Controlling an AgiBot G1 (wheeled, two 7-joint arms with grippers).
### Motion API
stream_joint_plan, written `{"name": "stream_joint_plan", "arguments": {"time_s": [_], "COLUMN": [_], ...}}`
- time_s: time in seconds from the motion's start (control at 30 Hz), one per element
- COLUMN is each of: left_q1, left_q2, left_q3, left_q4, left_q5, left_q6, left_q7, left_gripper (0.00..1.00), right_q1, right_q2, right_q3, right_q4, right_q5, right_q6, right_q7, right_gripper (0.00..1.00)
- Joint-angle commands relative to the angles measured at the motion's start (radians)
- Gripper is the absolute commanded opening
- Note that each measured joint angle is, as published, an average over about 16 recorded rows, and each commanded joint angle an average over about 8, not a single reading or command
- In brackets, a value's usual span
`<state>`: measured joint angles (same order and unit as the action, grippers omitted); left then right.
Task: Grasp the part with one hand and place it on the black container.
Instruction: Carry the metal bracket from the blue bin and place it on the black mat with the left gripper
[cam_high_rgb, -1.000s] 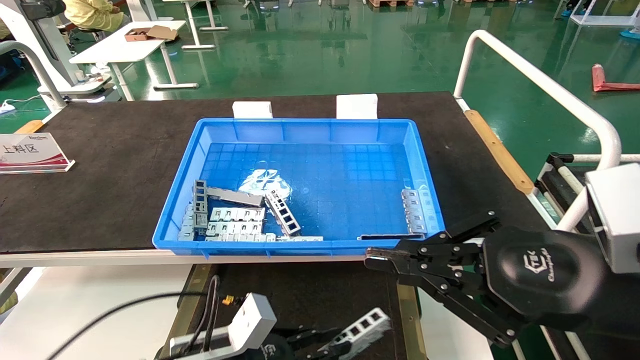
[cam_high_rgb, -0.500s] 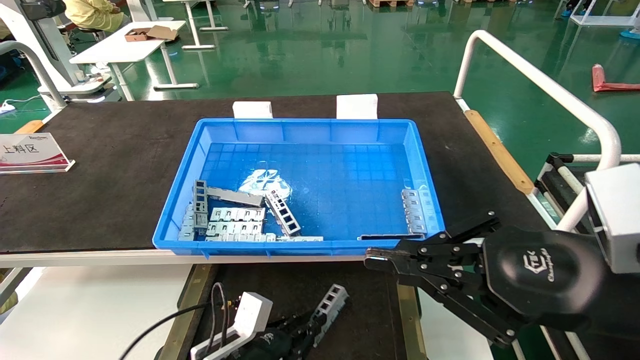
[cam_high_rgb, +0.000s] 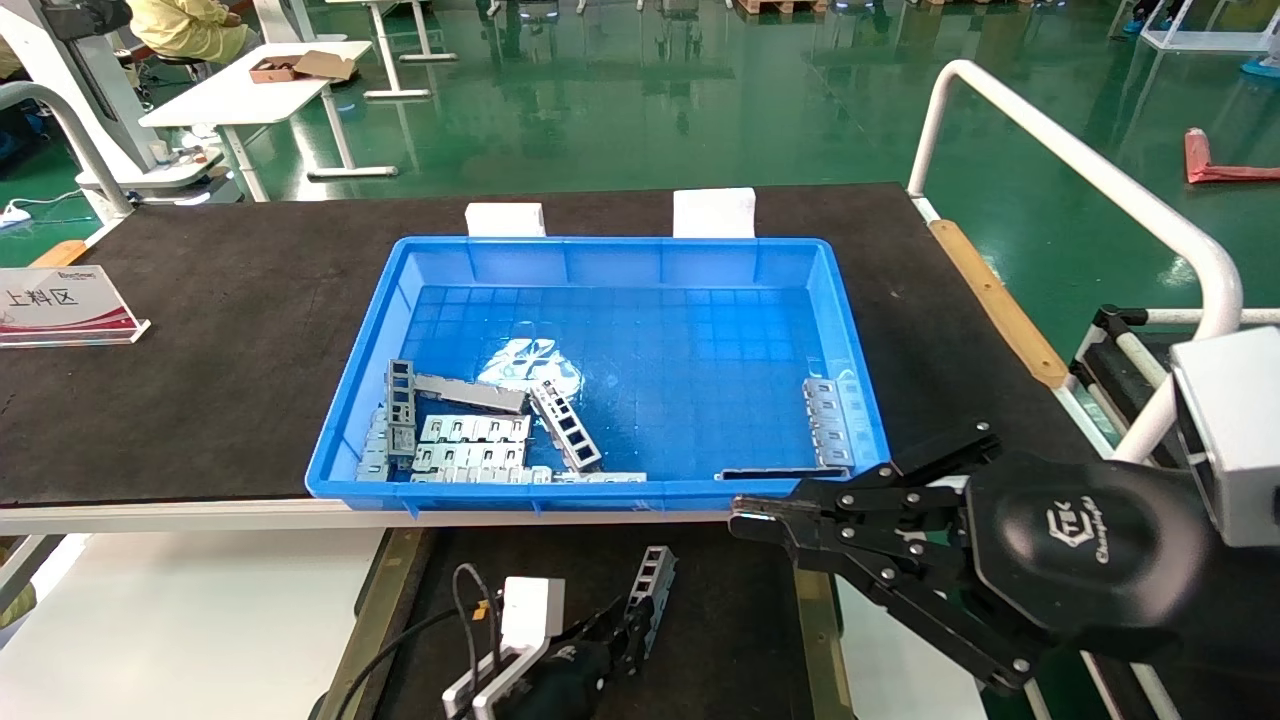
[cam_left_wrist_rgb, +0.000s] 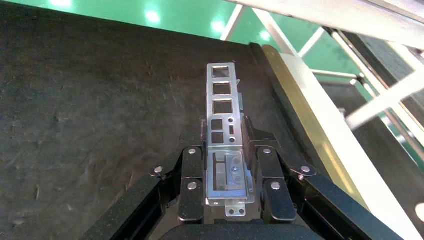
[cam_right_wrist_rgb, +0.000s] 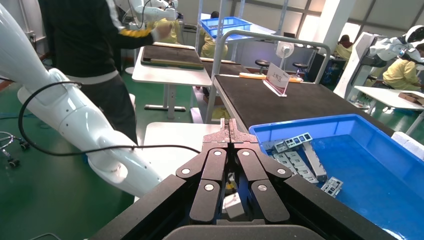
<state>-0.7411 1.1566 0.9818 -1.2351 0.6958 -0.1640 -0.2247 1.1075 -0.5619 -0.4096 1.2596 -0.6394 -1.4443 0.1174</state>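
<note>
Your left claw (cam_high_rgb: 632, 632) is clamped on the part (cam_high_rgb: 650, 585), the fingers closed against its two long edges near one end. That leaves the windowed length projecting freely ahead of the claw, as the left wrist view confirms (cam_left_wrist_rgb: 222, 107). The part is over the black container (cam_high_rgb: 720, 620), low above its matte surface; you cannot tell whether its far tip touches. It sits between the tan side strips (cam_high_rgb: 815, 640), near the blue bin (cam_high_rgb: 845, 330), so a release here should land it on target. Gripping by the end keeps the fingers clear of the surface during set-down. Your right claw (cam_high_rgb: 745, 522) is parked beside the bin's near corner, fingers pressed together and empty.
</note>
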Motion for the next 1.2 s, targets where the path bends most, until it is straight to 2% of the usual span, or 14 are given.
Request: {"name": "stream_joint_plan", "arguments": {"time_s": [0.03, 0.53, 1.07, 1.13, 1.17, 1.2], "left_q1": [-0.006, -0.031, -0.026, -0.025, -0.024, -0.024], "left_q2": [0.026, 0.146, 0.187, 0.188, 0.189, 0.189], "left_q3": [0.004, -0.009, -0.02, -0.018, -0.016, -0.015], "left_q4": [0.016, 0.137, 0.204, 0.207, 0.208, 0.209], "left_q5": [-0.008, -0.019, 0.022, 0.027, 0.03, 0.033], "left_q6": [-0.032, -0.12, -0.126, -0.127, -0.127, -0.128], "left_q7": [-0.003, -0.019, -0.067, -0.075, -0.079, -0.084], "left_gripper": [0.0, 0.0, 0.0, 0.06, 0.12, 0.25], "right_q1": [0.0, 0.0, 0.0, 0.0, 0.0, 0.0], "right_q2": [0.0, 0.0, 0.0, 0.0, 0.0, 0.0], "right_q3": [0.0, 0.0, 0.0, 0.0, 0.0, 0.0], "right_q4": [0.0, 0.0, 0.0, 0.0, 0.0, 0.0], "right_q5": [0.0, 0.0, 0.0, 0.0, 0.0, 0.0], "right_q6": [0.0, 0.0, 0.0, 0.0, 0.0, 0.0], "right_q7": [0.0, 0.0, 0.0, 0.0, 0.0, 0.0], "right_gripper": [0.0, 0.0, 0.01, 0.16, 0.28, 0.41]}}
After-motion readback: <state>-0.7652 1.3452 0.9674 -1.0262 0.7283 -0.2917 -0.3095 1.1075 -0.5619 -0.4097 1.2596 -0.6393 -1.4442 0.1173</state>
